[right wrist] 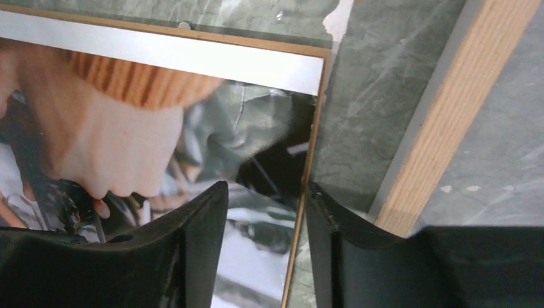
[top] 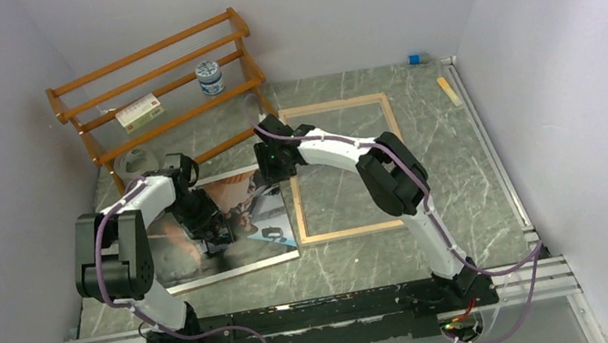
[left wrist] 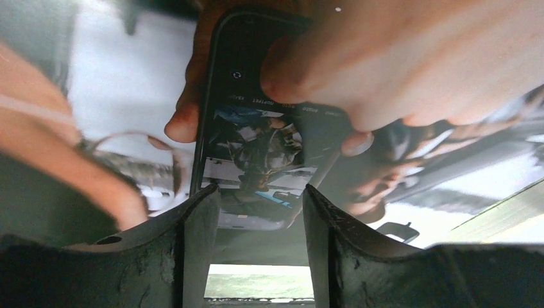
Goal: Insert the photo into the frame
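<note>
The photo (top: 246,236) lies flat on the table at the left, a dark print with a white margin. It fills the left wrist view (left wrist: 269,141). The frame (top: 299,218), with its pale wood rim, lies flat just right of it, nothing inside it. My left gripper (top: 209,226) is open, low over the photo's middle, fingertips apart (left wrist: 260,199). My right gripper (top: 274,165) is open over the photo's upper right edge. Its fingertips (right wrist: 266,192) straddle that edge and a thin brown backing rim (right wrist: 312,154), with the frame rim (right wrist: 442,122) just to the right.
An orange-brown slatted rack (top: 154,89) stands at the back left, holding a white box (top: 139,113) and a blue-white jar (top: 210,78). A grey ring (top: 133,164) lies below it. A small blue object (top: 414,59) and a wooden stick (top: 451,91) lie at the back right.
</note>
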Robot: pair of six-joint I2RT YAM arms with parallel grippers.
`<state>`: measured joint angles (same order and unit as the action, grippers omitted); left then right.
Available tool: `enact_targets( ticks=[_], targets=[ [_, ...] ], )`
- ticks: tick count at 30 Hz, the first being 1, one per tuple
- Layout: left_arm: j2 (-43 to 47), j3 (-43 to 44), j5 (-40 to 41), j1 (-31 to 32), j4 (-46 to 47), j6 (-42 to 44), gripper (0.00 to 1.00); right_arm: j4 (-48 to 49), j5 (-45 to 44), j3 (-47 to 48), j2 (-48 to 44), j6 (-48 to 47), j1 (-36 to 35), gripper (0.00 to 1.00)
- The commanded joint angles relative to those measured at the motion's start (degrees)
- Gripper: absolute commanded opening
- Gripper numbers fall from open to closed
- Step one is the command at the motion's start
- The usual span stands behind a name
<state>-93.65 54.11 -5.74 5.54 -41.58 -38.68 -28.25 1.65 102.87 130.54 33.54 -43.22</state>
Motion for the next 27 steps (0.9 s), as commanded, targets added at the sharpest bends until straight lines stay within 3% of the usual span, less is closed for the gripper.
enact_targets(
  ticks=[1,8,13,16,19,23,27],
  targets=[
    [-3.0,0.6,0.2,0.0,-0.1,-0.3,0.55,3.6,6.4,-3.3,-5.0,0.5,-0.5,0.47],
    [-2.0,-0.1,-2.4,0.0,1.2,-0.1,0.53,12.1,16.5,-9.3,-9.7,2.1,1.3,0.25],
    [-0.6,-0.1,-2.0,0.0,1.0,0.0,0.54,14.3,18.1,-12.6,-11.6,3.1,2.0,0.05],
    [0.2,-0.3,-2.3,0.0,1.3,0.0,0.54,16.0,18.7,-15.0,-12.8,3.5,2.4,0.01],
    [1.1,-0.5,-2.5,0.0,1.9,0.0,0.55,17.2,19.3,-16.1,-13.0,2.9,2.6,0.03],
    [1.6,-0.5,-2.4,0.0,2.0,-0.1,0.55,18.0,19.1,-15.7,-11.5,1.2,2.9,0.22],
    [1.2,-0.1,-2.6,0.0,1.9,0.0,0.55,19.3,19.2,-14.7,-9.2,-0.2,3.7,0.33]
  ],
)
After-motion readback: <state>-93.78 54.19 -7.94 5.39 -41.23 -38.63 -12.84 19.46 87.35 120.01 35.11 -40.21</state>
